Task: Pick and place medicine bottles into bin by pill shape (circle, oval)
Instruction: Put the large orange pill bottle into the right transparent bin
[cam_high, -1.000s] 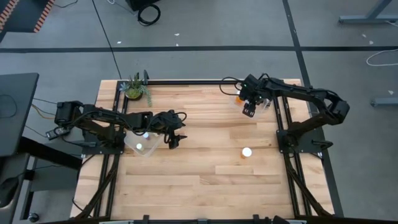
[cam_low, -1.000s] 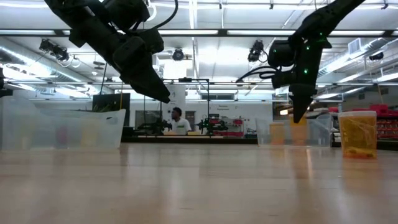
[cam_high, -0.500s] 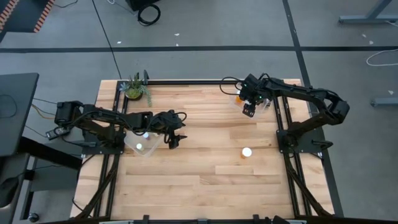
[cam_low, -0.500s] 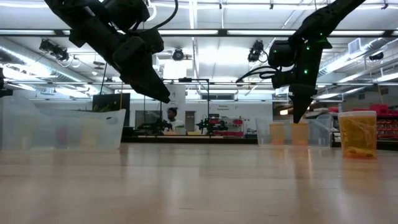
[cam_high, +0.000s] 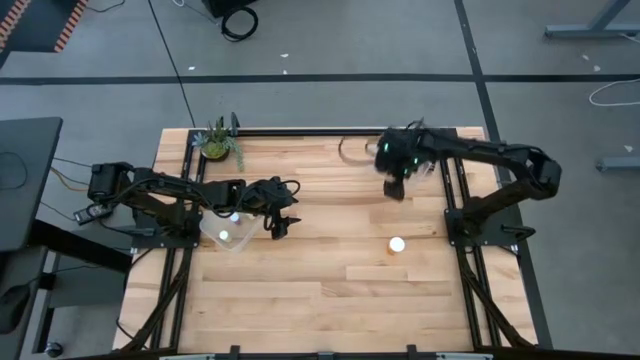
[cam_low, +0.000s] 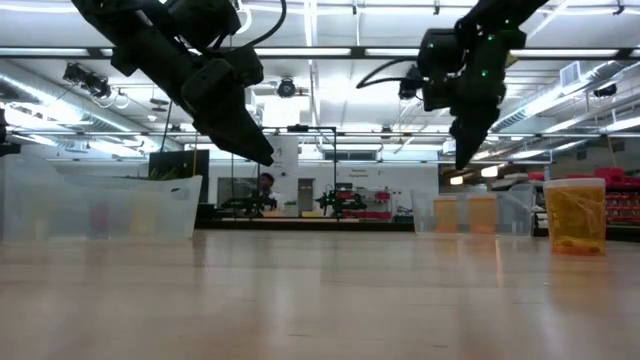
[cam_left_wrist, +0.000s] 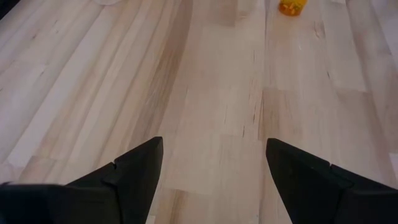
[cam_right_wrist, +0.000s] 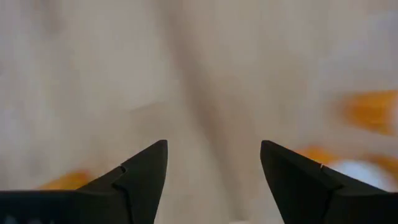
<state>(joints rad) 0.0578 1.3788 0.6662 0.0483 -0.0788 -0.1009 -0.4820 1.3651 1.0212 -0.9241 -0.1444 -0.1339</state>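
Note:
One amber medicine bottle with a white cap (cam_high: 397, 244) stands upright on the wood table, right of the middle; it also shows in the low view (cam_low: 573, 215) and far off in the left wrist view (cam_left_wrist: 291, 6). My right gripper (cam_high: 394, 188) hangs open in the air above the table (cam_low: 462, 160), beyond that bottle, with nothing between its fingers (cam_right_wrist: 213, 146). My left gripper (cam_high: 283, 225) waits open above the bare wood (cam_left_wrist: 214, 146), beside the left bin.
A clear bin (cam_high: 226, 236) beside my left gripper holds a white-capped bottle. A second clear bin (cam_low: 480, 212) at the far right, partly under my right arm, holds amber bottles. A potted plant (cam_high: 219, 141) stands at the far left corner. Black frame rails run along the table's sides.
My right gripper has swung away from the right bin toward the table's left and risen, tipping a little away from straight down. The bottle on the table and my left arm have kept still.

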